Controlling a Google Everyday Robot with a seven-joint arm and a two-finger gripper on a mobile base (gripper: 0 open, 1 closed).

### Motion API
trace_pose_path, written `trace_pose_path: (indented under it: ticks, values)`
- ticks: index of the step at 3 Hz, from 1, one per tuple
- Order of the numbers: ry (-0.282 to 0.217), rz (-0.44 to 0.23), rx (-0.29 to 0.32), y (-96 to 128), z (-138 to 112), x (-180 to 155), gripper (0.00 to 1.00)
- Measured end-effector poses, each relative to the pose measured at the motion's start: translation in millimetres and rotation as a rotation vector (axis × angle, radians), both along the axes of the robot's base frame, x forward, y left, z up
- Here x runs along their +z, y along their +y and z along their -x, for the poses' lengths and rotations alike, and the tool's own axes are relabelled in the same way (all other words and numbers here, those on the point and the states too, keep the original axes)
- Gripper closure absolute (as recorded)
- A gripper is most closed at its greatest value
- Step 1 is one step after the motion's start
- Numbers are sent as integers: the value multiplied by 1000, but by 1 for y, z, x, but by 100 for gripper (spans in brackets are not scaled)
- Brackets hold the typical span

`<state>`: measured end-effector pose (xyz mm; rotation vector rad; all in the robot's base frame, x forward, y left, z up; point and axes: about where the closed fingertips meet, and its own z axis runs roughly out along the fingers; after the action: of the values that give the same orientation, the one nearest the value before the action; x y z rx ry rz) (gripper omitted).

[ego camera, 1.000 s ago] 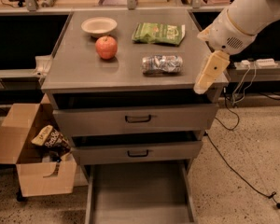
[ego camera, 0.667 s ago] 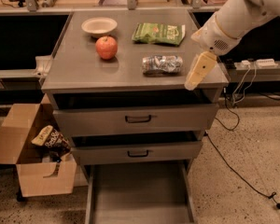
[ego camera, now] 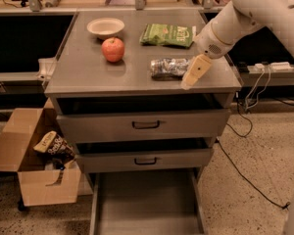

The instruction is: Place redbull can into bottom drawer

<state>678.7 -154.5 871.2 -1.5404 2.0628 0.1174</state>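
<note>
The redbull can (ego camera: 168, 67) lies on its side on the grey cabinet top (ego camera: 88, 75), right of centre, shiny silver and blue. My gripper (ego camera: 190, 81) hangs from the white arm at the upper right, its tan fingers (ego camera: 196, 71) pointing down just right of the can's right end, near the top's front edge. It holds nothing. The bottom drawer (ego camera: 146, 199) is pulled out below, a wide grey tray with a bare floor.
On the cabinet top are a red apple (ego camera: 113, 49), a white bowl (ego camera: 105, 27) and a green chip bag (ego camera: 168, 35). The two upper drawers (ego camera: 145, 125) have black handles. A cardboard box (ego camera: 36, 168) with snack bags stands on the floor at left. Cables run at right.
My gripper has moved left and a little toward the can, from off the cabinet's right edge to just beside the can's right end. The can has not moved.
</note>
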Motion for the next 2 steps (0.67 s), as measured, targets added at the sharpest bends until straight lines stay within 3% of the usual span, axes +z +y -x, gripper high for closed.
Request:
trace_pose_path:
  ticks: [1,2]
  values:
    - [31,-18,-12,13,-24,-16,3]
    - [61,-20,-16,18,-34,-28,26]
